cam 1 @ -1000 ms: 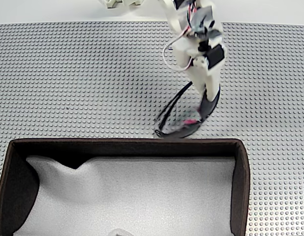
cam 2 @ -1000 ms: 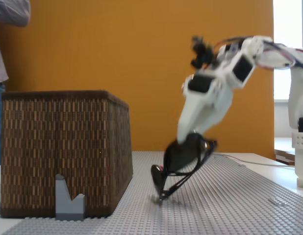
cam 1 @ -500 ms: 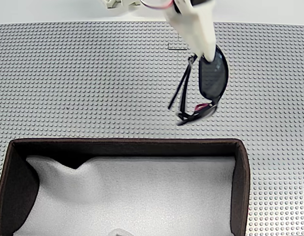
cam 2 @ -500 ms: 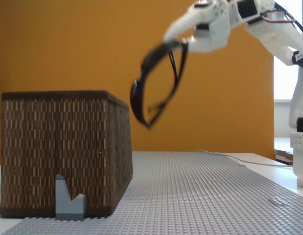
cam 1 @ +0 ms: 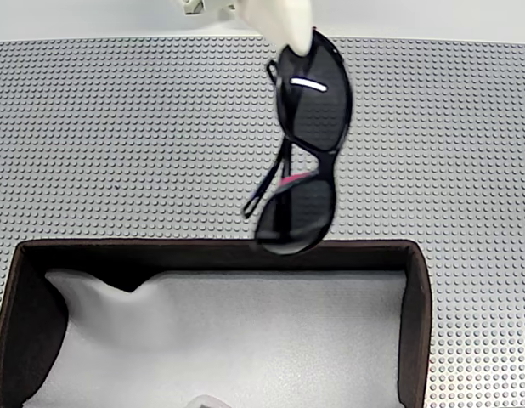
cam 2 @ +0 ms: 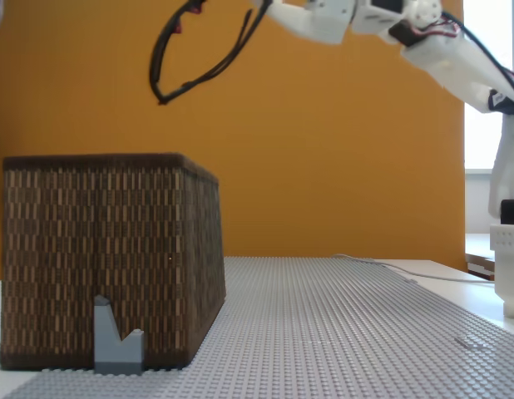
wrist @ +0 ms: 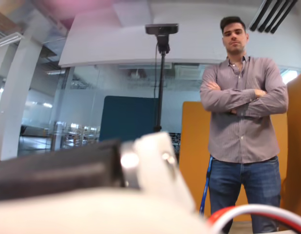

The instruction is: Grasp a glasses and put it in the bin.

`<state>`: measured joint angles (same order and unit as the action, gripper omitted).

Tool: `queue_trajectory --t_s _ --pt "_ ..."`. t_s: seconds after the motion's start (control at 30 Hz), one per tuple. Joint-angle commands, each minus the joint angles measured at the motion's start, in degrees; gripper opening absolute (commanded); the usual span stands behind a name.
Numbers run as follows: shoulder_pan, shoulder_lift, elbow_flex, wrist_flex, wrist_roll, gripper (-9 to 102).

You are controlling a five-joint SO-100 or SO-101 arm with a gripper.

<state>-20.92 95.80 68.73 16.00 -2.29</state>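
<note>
the tool (cam 1: 303, 44) is clamped on the glasses (cam 1: 307, 144), gripping the frame at its upper end in a fixed view from above, so that the glossy black frame and dark lenses hang down from it with a pink-red accent between the lenses. in that view the lower lens overlaps the far dark brown wall of the bin (cam 1: 411, 340), whose white padded lining lies below. in a fixed view from the side the glasses (cam 2: 199, 50) are held high in the air, above the top of the woven bin (cam 2: 107, 258) and clear of it, against an orange wall. the bin stands on the grey studded counter (cam 2: 340, 332). in the wrist view a person (wrist: 243, 122) stands with arms crossed beside a camera on a stand (wrist: 161, 73)
</note>
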Motion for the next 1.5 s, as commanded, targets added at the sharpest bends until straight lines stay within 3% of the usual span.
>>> queue_trajectory --t_s 0.0,0.13,0.47,0.73,0.93,1.0,1.03,1.07,1.13,1.47 --pt "0.97 -2.20 -0.44 -6.06 -0.79 -1" --pt "2.20 -7.12 -0.44 -11.16 -2.29 0" --pt "3.96 -15.47 -0.35 -15.12 -1.23 0" --pt "4.83 -18.11 -0.18 -15.73 -0.53 37" --pt "5.01 -16.70 2.29 -15.73 -0.44 49" --pt "5.01 -15.64 2.46 -15.82 -1.05 44" --pt "5.01 -13.89 3.34 -16.88 -1.32 32" --pt "5.01 -10.90 3.60 -17.49 -2.46 13" --pt "4.92 -7.03 3.87 -17.67 -4.13 0" --pt "9.40 29.79 28.83 -16.61 -8.53 0"
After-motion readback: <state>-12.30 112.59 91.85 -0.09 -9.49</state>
